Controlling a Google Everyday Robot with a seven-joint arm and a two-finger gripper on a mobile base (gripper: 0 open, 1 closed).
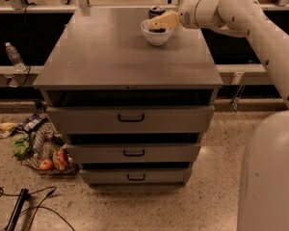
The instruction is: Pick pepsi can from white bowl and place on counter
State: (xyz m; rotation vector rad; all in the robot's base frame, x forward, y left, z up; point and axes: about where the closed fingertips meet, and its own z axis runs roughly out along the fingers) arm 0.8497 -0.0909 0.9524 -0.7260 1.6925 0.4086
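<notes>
**Gripper at the can, over the bowl near the counter's far right corner**

The gripper (155,24) reaches in from 3 o'clock and sits low over the white bowl (156,36), right up against the pepsi can (157,10). It covers most of the can's side. Whether it is spread or clamped on the can cannot be told from this view. The can stands upright in the bowl, with its silver top showing above the gripper at 12 o'clock. The pale arm (241,13) runs off to 3 o'clock, then bends down past the counter's right edge toward the robot's body (272,177) at 5 o'clock in the picture.

The bowl rests on the counter (115,57) at about 1 o'clock from the top's centre, near the far edge and closer to the right edge than to the left. From the bowl toward 6, 7 and 9 o'clock the grey surface lies bare out to the front and left edges. Below the front edge are three drawers with black handles (131,118).

Beyond the left edge, at 9 o'clock, a water bottle (13,56) stands on a low ledge. On the floor at 8 o'clock lie a wire basket of groceries (44,154) and some black cables (19,208).
</notes>
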